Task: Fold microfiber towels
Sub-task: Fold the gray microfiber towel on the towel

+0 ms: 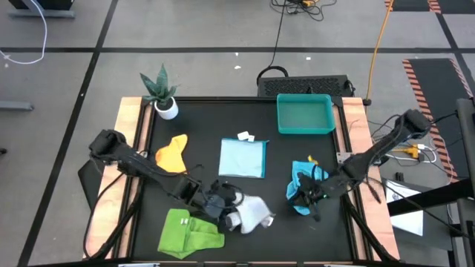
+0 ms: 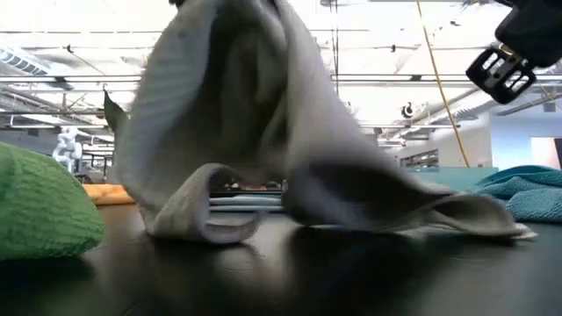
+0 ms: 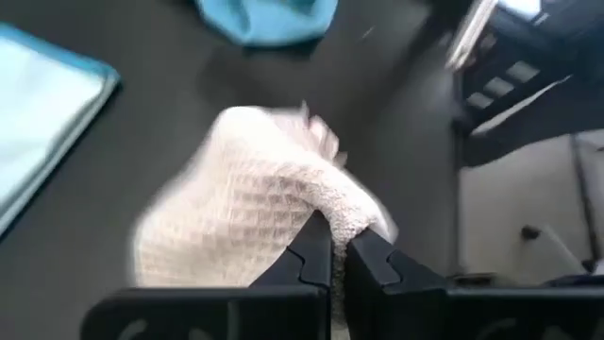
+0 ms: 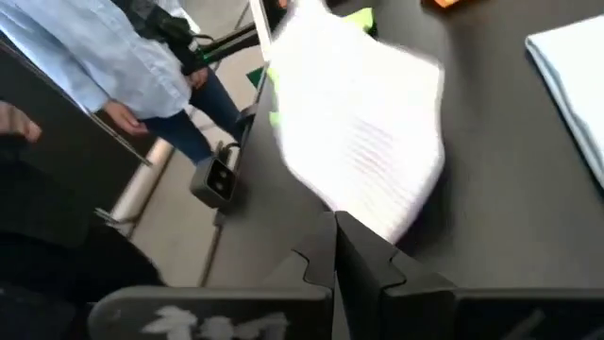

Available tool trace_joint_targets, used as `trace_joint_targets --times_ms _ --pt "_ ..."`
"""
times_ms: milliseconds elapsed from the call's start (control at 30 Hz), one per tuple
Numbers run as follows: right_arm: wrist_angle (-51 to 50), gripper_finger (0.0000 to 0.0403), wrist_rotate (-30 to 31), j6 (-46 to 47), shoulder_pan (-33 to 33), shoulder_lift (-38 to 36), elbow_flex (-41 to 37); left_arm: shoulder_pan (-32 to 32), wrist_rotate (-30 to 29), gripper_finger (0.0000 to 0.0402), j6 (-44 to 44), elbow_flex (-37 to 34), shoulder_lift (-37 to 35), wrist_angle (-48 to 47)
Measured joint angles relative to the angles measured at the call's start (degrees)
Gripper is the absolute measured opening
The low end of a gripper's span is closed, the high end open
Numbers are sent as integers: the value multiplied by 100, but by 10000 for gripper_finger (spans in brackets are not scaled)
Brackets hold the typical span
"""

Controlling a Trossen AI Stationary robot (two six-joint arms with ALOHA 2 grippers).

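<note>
The soft white-grey microfiber towel (image 1: pixel 252 213) hangs lifted near the table's front edge, one corner pinched in the closed left gripper (image 3: pixel 338 247). Beside it, the right gripper (image 1: pixel 310 199) hangs closed over the crumpled turquoise-blue towel (image 1: pixel 303 187).

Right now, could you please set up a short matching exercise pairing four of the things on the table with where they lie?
Things:
1. lime green microfiber towel
2. light blue microfiber towel
3. rigid teal plastic tray
4. yellow-orange microfiber towel

Places:
A. flat at the table's middle
B. left side, below the potted plant
C. far right corner
D. near left corner, crumpled

Pairs: 1-D, 2-A, 3-C, 4-B
</note>
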Motion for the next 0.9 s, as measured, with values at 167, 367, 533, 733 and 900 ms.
trace_joint_targets --times_ms 167,367,533,733,900 --pt "1059 0 99 -818 224 980 -1 68 171 4 327 25 111 -795" --pt "1378 1 105 -1252 232 1829 5 30 400 17 689 9 131 -1421" --pt "1572 29 106 -913 -43 2307 8 28 709 19 773 9 139 -1437" --pt "1831 107 -225 -510 -306 2683 14 26 755 21 804 9 139 -1450" --pt "1908 166 -210 -537 -398 2826 16 28 808 21 802 9 139 -1450"
